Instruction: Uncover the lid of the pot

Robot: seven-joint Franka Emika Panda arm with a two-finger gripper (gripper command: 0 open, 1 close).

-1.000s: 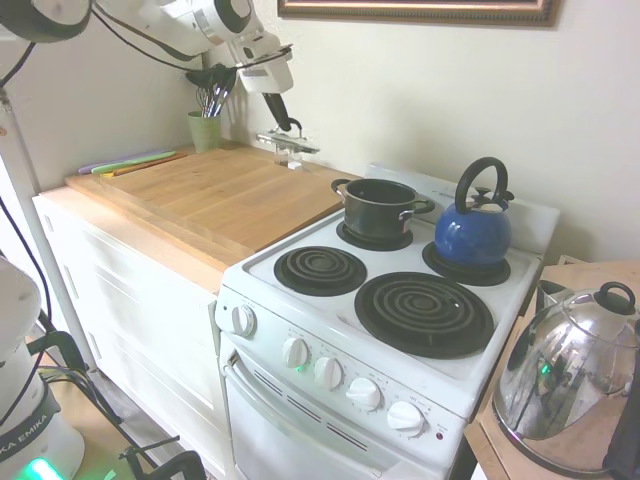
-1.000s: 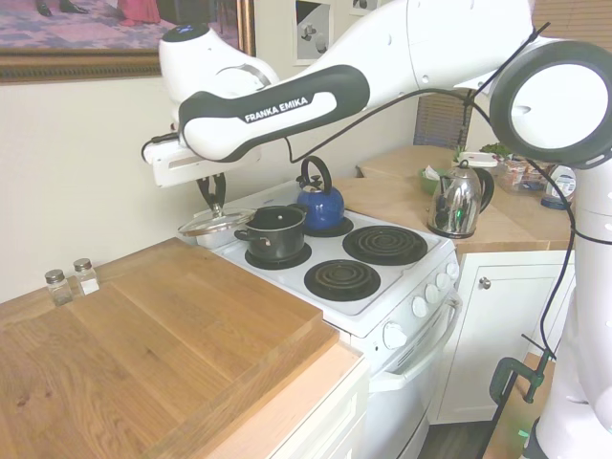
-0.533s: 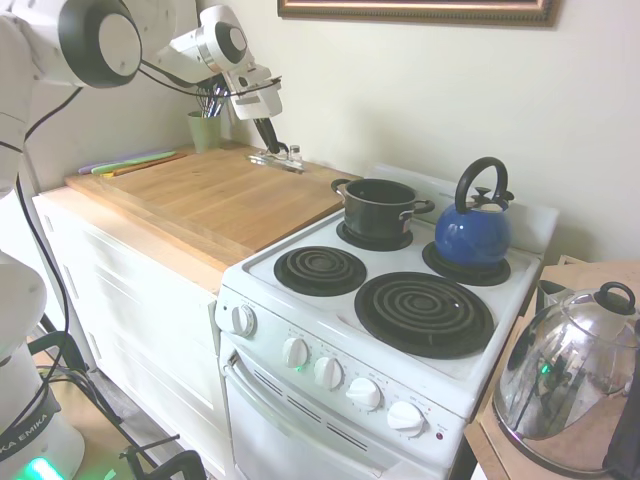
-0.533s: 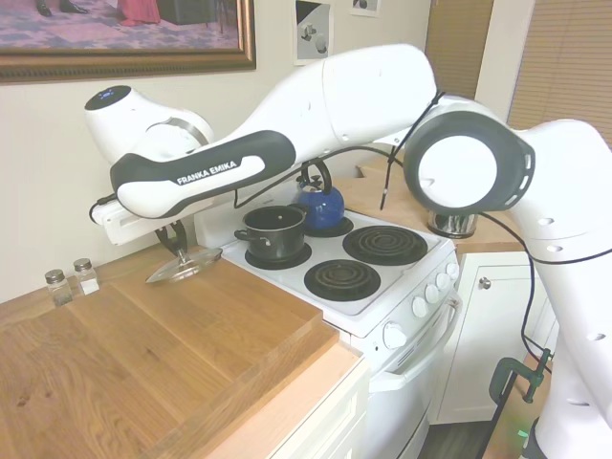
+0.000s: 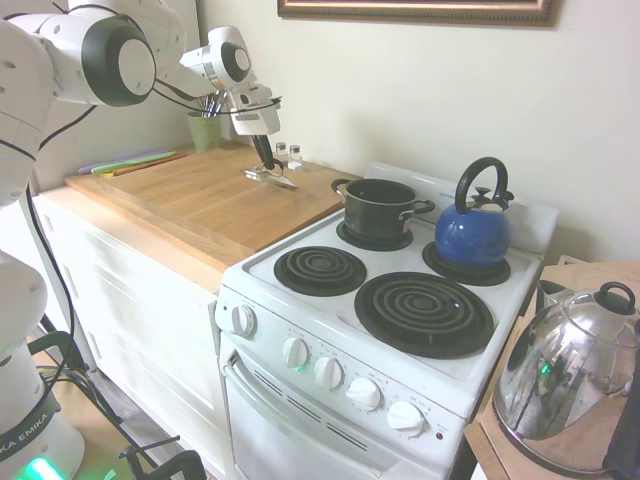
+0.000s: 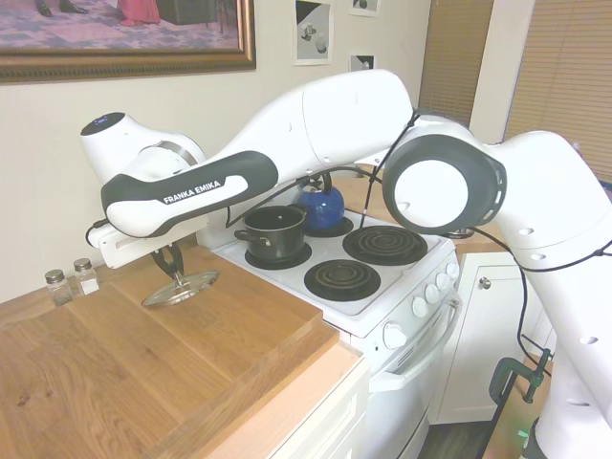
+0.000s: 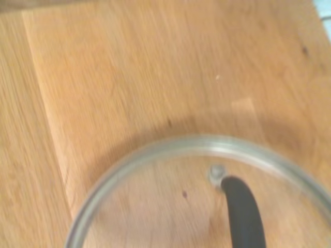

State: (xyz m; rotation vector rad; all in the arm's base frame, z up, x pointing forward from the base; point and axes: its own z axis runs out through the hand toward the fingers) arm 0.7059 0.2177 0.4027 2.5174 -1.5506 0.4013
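- We see the gripper [image 6: 173, 270] clamped on the black loop handle of the lid [image 6: 181, 288], and the lid hangs tilted, low over the wooden surface [image 6: 191, 354], with one edge lower than the other.
- The pot [image 6: 273, 230] stands open on the back burner of the stove [image 6: 382, 287], well apart from the lid, so we judge that the uncovering itself is done and only the setting down is left.
- Because the lid is tilted, we think its low edge can touch the wood first; if the gripper lets go at that time, the lid can drop flat with a knock, or roll and slide away.
- The lid is glass with a metal rim, so a hard drop can chip it. A slow descent until the rim lies flat seems safer to us.
- Two small shakers [image 6: 72, 280] stand by the wall, near the lid. A sideways drift toward them can tip them over.
- In the wrist view the handle [image 7: 243, 212] rises from one side of the picture and is not in the middle, so perhaps the hold is off-centre, and the lid can swing when the arm stops.
- If the gripper presses down too far, the handle can twist in the hold.
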